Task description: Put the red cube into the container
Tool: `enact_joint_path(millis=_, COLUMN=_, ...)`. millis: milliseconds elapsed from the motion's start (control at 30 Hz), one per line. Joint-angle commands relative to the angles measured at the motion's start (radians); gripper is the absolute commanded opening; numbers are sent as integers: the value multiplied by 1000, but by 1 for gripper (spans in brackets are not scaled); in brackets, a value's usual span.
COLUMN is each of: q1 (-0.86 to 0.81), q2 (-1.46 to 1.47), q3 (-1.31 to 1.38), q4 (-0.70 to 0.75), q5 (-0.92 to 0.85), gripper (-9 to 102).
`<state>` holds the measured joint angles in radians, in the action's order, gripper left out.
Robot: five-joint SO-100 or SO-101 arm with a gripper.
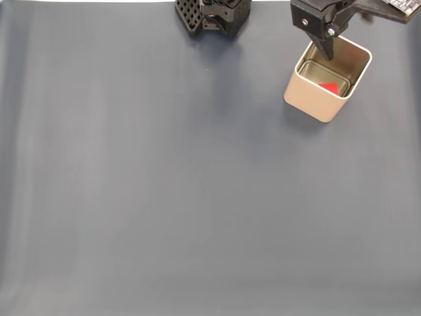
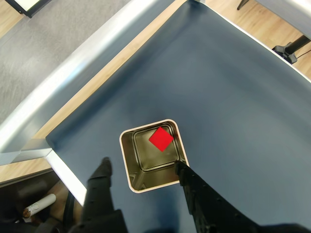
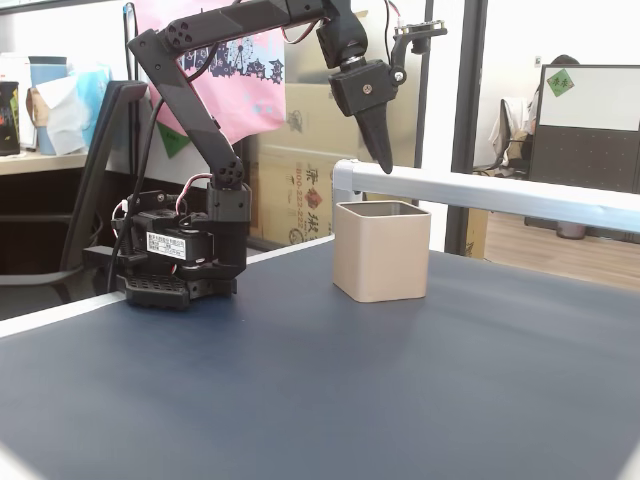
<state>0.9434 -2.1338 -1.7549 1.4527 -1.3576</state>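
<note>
One red cube (image 2: pixel 161 139) logged: we find it lying on the shiny floor of the container (image 2: pixel 130 167), toward the 1 o'clock corner in the wrist view, clear of any grasp. One container, beige, upright on the dark mat (image 1: pixel 164 197), at 1 o'clock in a fixed view. One gripper (image 2: pixel 141 170), empty, fingers parted, hanging above the tin's 11 o'clock rim. We judge the placing done; all that seems left is drawing the arm (image 3: pixel 200 110) away.
</note>
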Motion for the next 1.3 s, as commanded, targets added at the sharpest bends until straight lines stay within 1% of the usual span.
enact_joint_path(millis=0, q1=-43, q2=-11, q3=48, q4=-6, q5=31, gripper=0)
enact_joint_path(millis=133, q1=-169, q2=-26, q3=63, q4=3, q5=31, gripper=0)
enact_joint_path(millis=233, q1=-325, q2=-41, q3=57, q4=-3, q5=3, gripper=0)
enact_joint_path(millis=333, q1=-492, q2=-91, q3=-9, q4=-11, q5=-37, gripper=0)
enact_joint_path(millis=500, q1=-744, q2=-270, q3=-261, q4=-138, q5=-120, gripper=0)
enact_joint_path(millis=633, q1=-873, q2=-433, q3=-528, q4=-281, q5=-172, gripper=0)
enact_joint_path(millis=733, q1=-904, q2=-561, q3=-718, q4=-351, q5=-173, gripper=0)
enact_joint_path(millis=867, q1=-904, q2=-738, q3=-917, q4=-370, q5=-170, gripper=0)
enact_joint_path(millis=1033, q1=-897, q2=-900, q3=-1080, q4=-341, q5=-175, gripper=0)
enact_joint_path(millis=1067, q1=-896, q2=-959, q3=-1158, q4=-318, q5=-179, gripper=0)
enact_joint_path(millis=1167, q1=-899, q2=-1006, q3=-1227, q4=-307, q5=-181, gripper=0)
enact_joint_path(millis=1267, q1=-899, q2=-1045, q3=-1269, q4=-261, q5=-183, gripper=0)
